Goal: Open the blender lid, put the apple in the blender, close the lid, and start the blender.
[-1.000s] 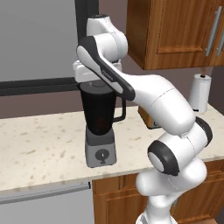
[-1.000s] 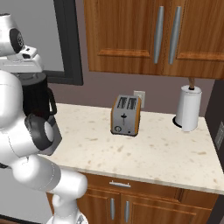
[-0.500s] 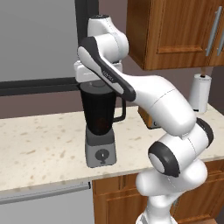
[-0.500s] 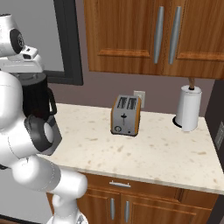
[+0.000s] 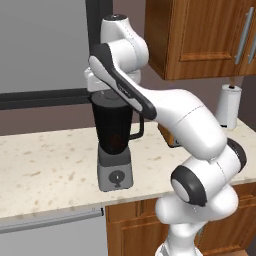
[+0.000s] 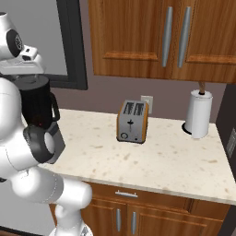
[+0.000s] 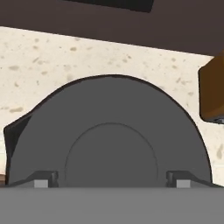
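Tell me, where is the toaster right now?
The toaster stands on the counter against the back wall in the right base view, between the blender on its left and the paper towel roll on its right.

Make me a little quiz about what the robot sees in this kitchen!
1. True or false: the blender lid sits on top of the blender.
2. Which thing stands on the counter between the blender and the paper towel roll? A) toaster B) kettle C) bowl
3. Fill in: the jaws of the gripper are ____ (open or shut) either side of the lid's raised centre knob.

Key: 1 true; 2 A; 3 open.
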Motion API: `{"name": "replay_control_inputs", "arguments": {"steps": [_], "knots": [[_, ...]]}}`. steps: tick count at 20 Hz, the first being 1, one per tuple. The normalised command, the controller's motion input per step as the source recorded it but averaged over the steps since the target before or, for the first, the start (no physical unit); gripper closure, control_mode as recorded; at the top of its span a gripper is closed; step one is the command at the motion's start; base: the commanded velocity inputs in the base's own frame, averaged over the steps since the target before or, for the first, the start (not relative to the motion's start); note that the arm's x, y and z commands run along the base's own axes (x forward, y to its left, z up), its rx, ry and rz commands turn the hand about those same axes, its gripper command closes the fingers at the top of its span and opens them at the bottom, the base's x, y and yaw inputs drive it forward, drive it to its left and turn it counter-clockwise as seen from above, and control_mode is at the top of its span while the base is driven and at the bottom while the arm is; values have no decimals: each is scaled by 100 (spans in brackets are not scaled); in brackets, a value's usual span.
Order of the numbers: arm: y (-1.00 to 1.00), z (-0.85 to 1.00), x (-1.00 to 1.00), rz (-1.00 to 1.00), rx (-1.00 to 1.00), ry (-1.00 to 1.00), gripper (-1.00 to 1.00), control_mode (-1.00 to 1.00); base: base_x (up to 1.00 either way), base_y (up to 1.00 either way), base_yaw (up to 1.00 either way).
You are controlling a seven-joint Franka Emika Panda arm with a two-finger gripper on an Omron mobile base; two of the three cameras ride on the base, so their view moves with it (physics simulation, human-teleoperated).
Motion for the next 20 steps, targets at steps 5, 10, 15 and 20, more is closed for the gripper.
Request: {"name": "replay_control_inputs", "arguments": {"steps": [5,10,15,20], "knots": [[0,38,-3,0,0,-16,-100,-100,0,0,0],[0,17,-54,-3,-3,-25,-100,-100,0,0,0],[7,-33,-100,-21,0,-30,-100,-100,0,0,0],[6,-71,-100,-25,0,-31,-100,-100,0,0,0]]}}
